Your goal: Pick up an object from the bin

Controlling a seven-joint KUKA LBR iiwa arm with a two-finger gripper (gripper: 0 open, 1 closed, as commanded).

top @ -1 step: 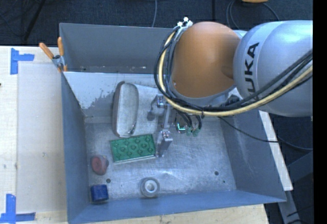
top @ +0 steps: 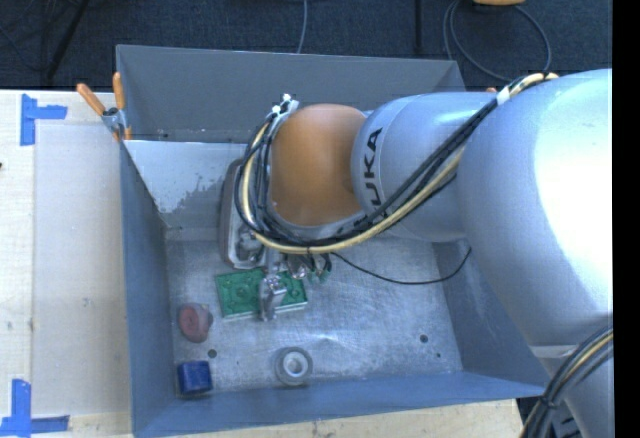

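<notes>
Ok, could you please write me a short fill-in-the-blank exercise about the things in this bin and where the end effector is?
1. The flat square board beneath the end effector is ____ in colour.
2. The small block in the lower left corner of the bin is ____ in colour.
3. The grey thing by the front wall is shaped like a ____.
4. In the view, the reddish lump lies to the ____ of the board.

Missing words: green; blue; ring; left.

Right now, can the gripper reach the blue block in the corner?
Probably yes: the blue block lies uncovered, apart from the reddish lump. The gripper sits over the green board; the close bin wall may crowd it.
</notes>
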